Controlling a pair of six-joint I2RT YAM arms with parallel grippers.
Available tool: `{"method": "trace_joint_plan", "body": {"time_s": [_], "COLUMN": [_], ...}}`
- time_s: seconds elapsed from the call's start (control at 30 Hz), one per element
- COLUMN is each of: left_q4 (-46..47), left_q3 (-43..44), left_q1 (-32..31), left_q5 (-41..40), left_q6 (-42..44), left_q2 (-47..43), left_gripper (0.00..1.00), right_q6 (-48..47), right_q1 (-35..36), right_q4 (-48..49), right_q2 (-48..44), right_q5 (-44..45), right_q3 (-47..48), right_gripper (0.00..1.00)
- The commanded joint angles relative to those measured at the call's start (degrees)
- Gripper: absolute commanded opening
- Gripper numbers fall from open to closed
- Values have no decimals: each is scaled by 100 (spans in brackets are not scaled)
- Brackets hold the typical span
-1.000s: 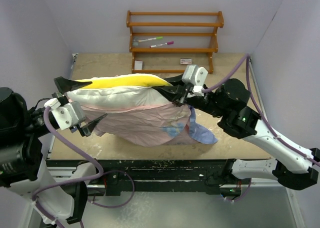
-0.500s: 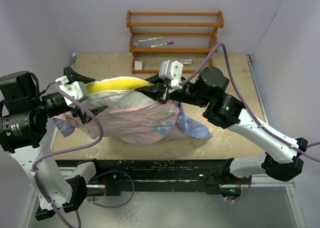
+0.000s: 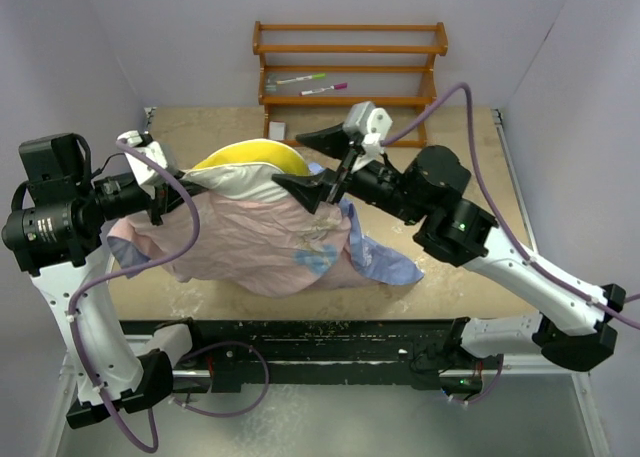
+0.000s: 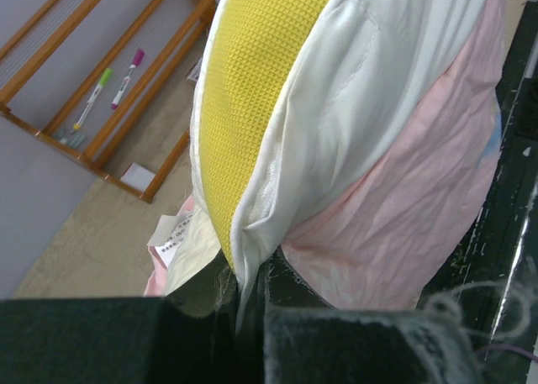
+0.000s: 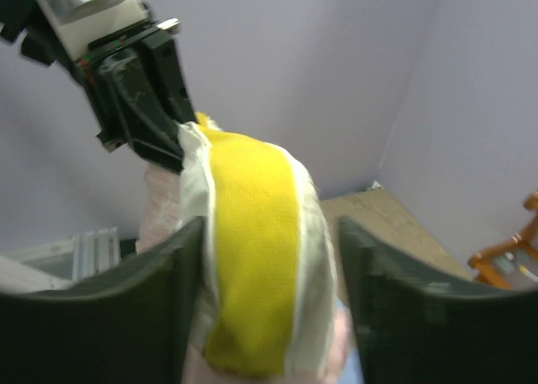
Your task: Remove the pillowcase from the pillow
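Note:
The pillow (image 3: 247,180) is cream-white with a yellow side band (image 3: 252,157) and is held up off the table. The pillowcase (image 3: 262,245) hangs round its lower part, pale pink inside out, with a blue part (image 3: 385,262) trailing to the right. My left gripper (image 3: 166,189) is shut on the pillow's left corner. In the left wrist view it (image 4: 246,293) pinches the white seam beside the yellow band (image 4: 252,81), with the pink pillowcase (image 4: 403,216) at right. My right gripper (image 3: 290,159) stands open on either side of the pillow's yellow end (image 5: 252,258), its fingers (image 5: 164,275) apart.
A wooden rack (image 3: 350,102) stands at the back wall with two markers (image 3: 302,79) on a shelf. A small white card (image 3: 278,130) and a label (image 3: 372,123) lie by its foot. Walls close in on the left and right of the table (image 3: 470,277).

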Motion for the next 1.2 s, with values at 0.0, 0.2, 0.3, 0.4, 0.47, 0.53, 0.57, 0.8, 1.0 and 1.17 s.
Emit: {"method": "trace_joint_plan", "body": {"time_s": [0.0, 0.2, 0.3, 0.4, 0.47, 0.53, 0.57, 0.8, 1.0, 1.17], "left_q4": [870, 514, 500, 456, 414, 421, 426, 255, -162, 208], "left_q3": [-85, -1, 6, 85, 147, 177, 195, 476, 1231, 1645], "left_q1": [30, 28, 32, 27, 27, 27, 27, 27, 34, 33], "left_q5": [-553, -712, -695, -688, -687, -697, -700, -662, -527, -910], "left_q6": [-264, 186, 240, 218, 204, 165, 128, -71, -566, -1389], "left_q2": [-311, -303, -351, -332, -322, -328, -328, -233, 340, 720], "left_gripper": [0, 0, 0, 0, 0, 0, 0, 0, 0, 0], "right_q6": [889, 1512, 1677, 1796, 1882, 1977, 2029, 2362, 2707, 3012], "right_q1": [-178, -284, -331, -356, -361, -362, -361, -370, -387, -405], "right_q4": [42, -415, -445, -468, -436, -404, -392, -107, -102, -228], "right_q2": [-732, -1918, -2376, -2684, -2787, -2772, -2723, -2411, -2862, -3701], "right_q5": [875, 907, 857, 792, 629, 336, 217, 182, 1483, 2058], "right_q3": [-383, -1668, -2214, -2617, -2811, -2991, -3068, -3385, -4012, -4842], "right_gripper": [82, 88, 85, 79, 76, 73, 71, 49, 0, 0]}}
